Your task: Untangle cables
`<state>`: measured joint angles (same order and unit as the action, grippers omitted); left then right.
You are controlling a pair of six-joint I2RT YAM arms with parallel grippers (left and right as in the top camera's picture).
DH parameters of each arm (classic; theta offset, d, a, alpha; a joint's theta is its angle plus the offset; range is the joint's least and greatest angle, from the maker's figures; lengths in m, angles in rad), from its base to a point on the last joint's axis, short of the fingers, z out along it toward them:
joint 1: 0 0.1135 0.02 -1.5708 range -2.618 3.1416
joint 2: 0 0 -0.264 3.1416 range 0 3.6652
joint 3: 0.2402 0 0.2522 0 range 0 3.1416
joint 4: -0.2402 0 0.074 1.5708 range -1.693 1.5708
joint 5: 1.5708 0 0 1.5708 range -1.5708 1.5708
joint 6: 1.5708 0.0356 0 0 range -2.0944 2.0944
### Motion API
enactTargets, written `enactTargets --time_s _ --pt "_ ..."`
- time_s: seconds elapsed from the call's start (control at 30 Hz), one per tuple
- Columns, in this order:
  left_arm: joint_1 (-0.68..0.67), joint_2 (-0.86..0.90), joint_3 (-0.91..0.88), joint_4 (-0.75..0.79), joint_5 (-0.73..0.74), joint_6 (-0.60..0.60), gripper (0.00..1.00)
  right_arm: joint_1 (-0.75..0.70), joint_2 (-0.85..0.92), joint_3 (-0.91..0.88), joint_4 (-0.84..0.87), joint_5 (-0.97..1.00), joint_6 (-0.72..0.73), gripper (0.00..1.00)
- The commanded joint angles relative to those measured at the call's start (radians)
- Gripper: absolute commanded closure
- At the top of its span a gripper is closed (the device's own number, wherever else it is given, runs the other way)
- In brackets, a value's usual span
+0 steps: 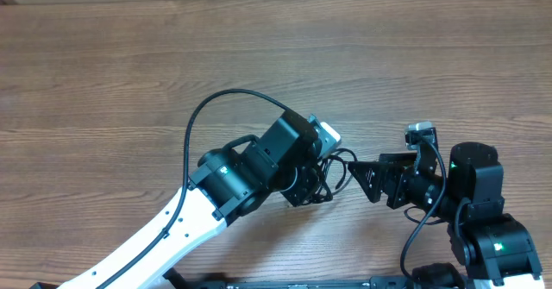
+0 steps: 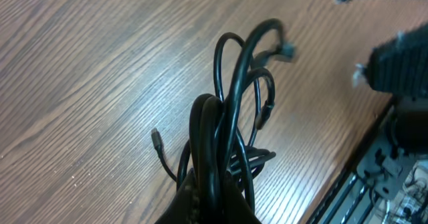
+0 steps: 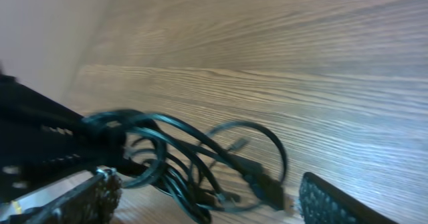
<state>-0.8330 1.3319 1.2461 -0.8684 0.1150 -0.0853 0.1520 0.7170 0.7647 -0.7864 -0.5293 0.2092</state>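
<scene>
The cables (image 2: 231, 110) are a bunch of thin black cords, looped and twisted together, with small plug ends (image 2: 286, 50) sticking out. My left gripper (image 2: 215, 200) is shut on the lower part of the bunch, and the loops stand up from its jaws above the wood. In the overhead view the cables (image 1: 332, 170) lie between the two grippers, with the left gripper (image 1: 310, 184) on them. My right gripper (image 1: 362, 180) faces them from the right. In the right wrist view the right gripper (image 3: 214, 207) is open, the cables (image 3: 194, 160) just ahead of its fingers (image 3: 331, 204), nothing gripped.
The wooden table (image 1: 129, 73) stretches bare to the left and back. The left arm's thick black wire (image 1: 207, 108) arcs over the table. The right arm's base (image 1: 483, 229) and a black rail (image 1: 345, 282) sit at the front edge.
</scene>
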Motion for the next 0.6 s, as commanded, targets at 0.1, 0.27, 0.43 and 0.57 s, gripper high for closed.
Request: enactTargets --time_s 0.1,0.27,0.43,0.57 --pt "0.028 -0.007 0.017 0.043 0.042 -0.054 0.96 -0.002 -0.005 0.035 -0.001 0.073 -0.003 0.14" --pt "0.029 -0.007 0.020 0.090 0.128 -0.049 0.96 -0.002 -0.005 0.035 -0.017 0.074 -0.028 0.12" --pt "0.029 -0.007 0.020 0.139 0.227 -0.037 0.96 -0.002 -0.005 0.035 -0.014 0.085 -0.027 0.10" --pt "0.029 -0.007 0.020 0.148 0.330 0.031 0.96 -0.002 -0.003 0.035 -0.034 0.144 -0.026 0.04"
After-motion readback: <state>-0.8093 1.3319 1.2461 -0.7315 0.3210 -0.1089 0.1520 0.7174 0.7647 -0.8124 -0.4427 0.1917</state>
